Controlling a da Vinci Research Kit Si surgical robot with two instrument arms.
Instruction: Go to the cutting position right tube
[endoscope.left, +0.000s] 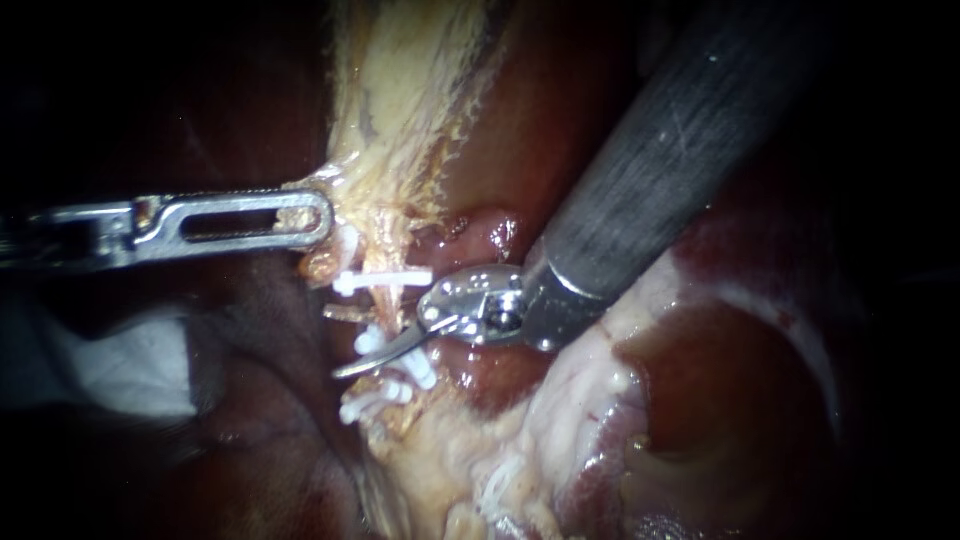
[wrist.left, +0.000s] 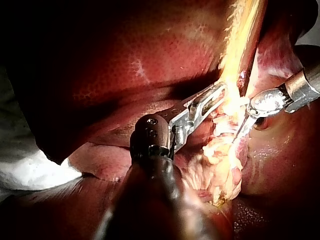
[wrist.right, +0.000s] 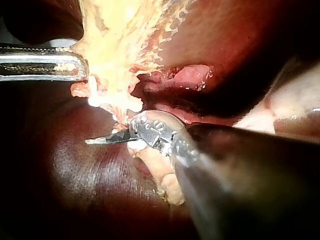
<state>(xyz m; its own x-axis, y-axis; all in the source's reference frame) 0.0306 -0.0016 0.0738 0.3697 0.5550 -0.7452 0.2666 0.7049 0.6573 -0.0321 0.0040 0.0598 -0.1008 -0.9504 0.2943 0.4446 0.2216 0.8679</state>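
A pale yellow strand of tissue runs down the middle over the dark red liver. Lower down it carries several white clips. My left instrument comes in from the left, its slotted jaws shut on the strand's edge just above the clips. It shows the same grip in the left wrist view and right wrist view. My right instrument reaches in from the upper right. Its thin curved blades are open, crossing the strand between the top clip and the lower clips. I cannot make out separate tubes.
White gauze lies at the left beneath my left instrument's shaft, and it shows beside that shaft in the left wrist view too. Whitish fatty tissue spreads below the right instrument's metal wrist. Liver surrounds the strand on both sides.
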